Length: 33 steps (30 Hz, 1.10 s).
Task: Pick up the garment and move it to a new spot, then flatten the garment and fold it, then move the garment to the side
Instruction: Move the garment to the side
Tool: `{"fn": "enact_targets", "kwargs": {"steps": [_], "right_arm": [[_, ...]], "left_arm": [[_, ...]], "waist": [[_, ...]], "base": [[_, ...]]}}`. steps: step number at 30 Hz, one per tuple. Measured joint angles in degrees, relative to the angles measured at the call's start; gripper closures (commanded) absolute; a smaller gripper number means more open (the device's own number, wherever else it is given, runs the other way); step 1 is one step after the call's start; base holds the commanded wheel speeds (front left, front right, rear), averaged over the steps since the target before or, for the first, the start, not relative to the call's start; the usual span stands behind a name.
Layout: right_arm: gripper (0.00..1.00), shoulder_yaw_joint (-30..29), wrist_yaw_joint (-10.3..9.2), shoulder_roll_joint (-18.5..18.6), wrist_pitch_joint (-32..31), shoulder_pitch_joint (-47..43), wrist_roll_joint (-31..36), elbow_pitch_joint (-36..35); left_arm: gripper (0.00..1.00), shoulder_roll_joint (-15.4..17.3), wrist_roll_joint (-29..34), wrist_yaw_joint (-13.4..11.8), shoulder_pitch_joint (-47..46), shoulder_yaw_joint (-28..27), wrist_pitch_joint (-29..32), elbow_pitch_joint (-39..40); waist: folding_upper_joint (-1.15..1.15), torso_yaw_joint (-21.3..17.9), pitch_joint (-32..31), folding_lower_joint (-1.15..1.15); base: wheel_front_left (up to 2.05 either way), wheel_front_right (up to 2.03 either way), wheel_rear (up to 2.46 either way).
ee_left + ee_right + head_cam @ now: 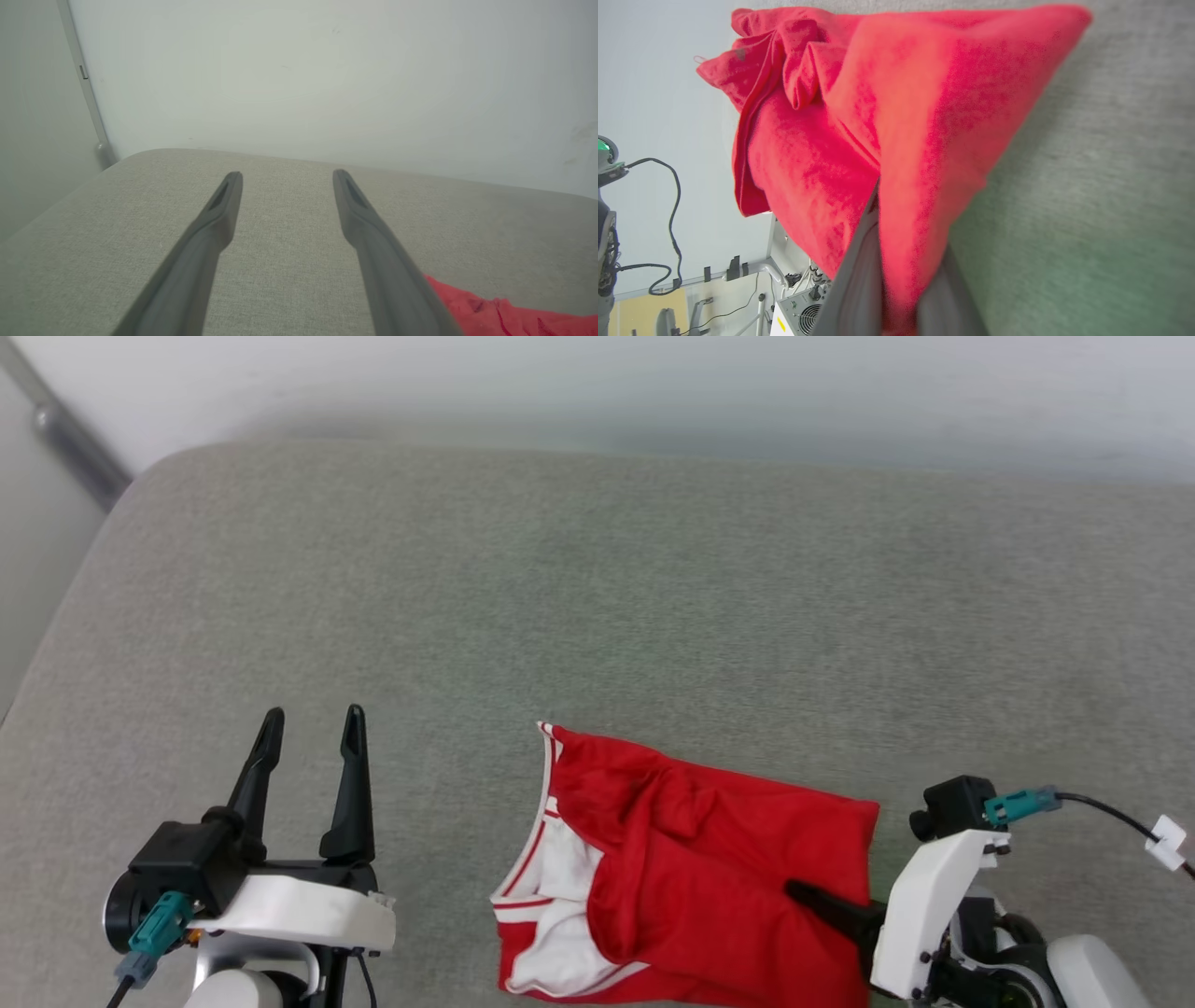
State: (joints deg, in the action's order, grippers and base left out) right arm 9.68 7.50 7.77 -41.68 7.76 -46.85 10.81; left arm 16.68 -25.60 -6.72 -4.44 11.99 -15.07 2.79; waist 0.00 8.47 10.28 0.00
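The garment (709, 859) is a red jersey with white, red-striped trim, lying crumpled on the grey cushioned surface near its front edge, right of centre. My right gripper (799, 892) reaches in from the right and is shut on the garment's right part. One dark finger lies on top of the cloth. In the right wrist view the red fabric (901, 116) runs down between the two fingers (857, 280). My left gripper (313, 719) stands open over bare surface to the garment's left, apart from it. In the left wrist view its fingers (219, 219) hold nothing, and a red corner of the garment (490, 312) shows at lower right.
The grey surface (597, 597) stretches far back to a pale wall (653, 383), with its left edge (56, 644) rounded off. In the right wrist view a box with a fan (803, 312) and cables (672, 200) stand beyond the front edge.
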Motion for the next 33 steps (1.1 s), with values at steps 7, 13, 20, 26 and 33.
{"fn": "enact_targets", "kwargs": {"steps": [7, 13, 20, 26, 33], "right_arm": [[1.00, 0.88, 0.00, 6.98, 0.35, 0.30, 10.56, -4.34], [1.00, -1.74, 0.00, 11.54, -1.72, 2.41, 18.03, -6.35], [1.00, -4.60, 0.00, 13.02, 2.96, 10.67, 26.22, -1.42], [1.00, -9.60, 0.01, 13.36, 8.96, 19.42, 31.32, 5.99], [1.00, -16.28, 0.02, 14.90, 16.10, 29.23, 36.65, 15.52]], "left_arm": [[0.00, 1.07, 0.00, -0.54, 2.12, -0.38, 0.47, 1.18], [0.00, 2.35, 0.24, -0.69, 2.71, -0.45, 1.26, 4.04], [0.00, 4.47, 1.81, 0.60, -1.64, 0.58, 3.23, 8.16], [0.00, 6.27, 3.33, 2.19, -7.42, 1.87, 5.53, 10.46], [0.00, 8.14, 4.88, 3.85, -13.11, 3.03, 7.69, 12.29]], "waist": [[0.00, -5.28, -2.45, 0.00], [0.00, -13.36, -3.08, 0.00], [0.00, -22.41, 1.38, 0.00], [0.00, -25.94, 9.28, 0.00], [0.00, -28.12, 18.32, 0.01]], "base": [[0.00, 0.00, 0.00], [0.00, 0.00, 0.00], [0.00, 0.00, 0.00], [0.00, 0.00, 0.00], [0.00, 0.00, 0.00]]}}
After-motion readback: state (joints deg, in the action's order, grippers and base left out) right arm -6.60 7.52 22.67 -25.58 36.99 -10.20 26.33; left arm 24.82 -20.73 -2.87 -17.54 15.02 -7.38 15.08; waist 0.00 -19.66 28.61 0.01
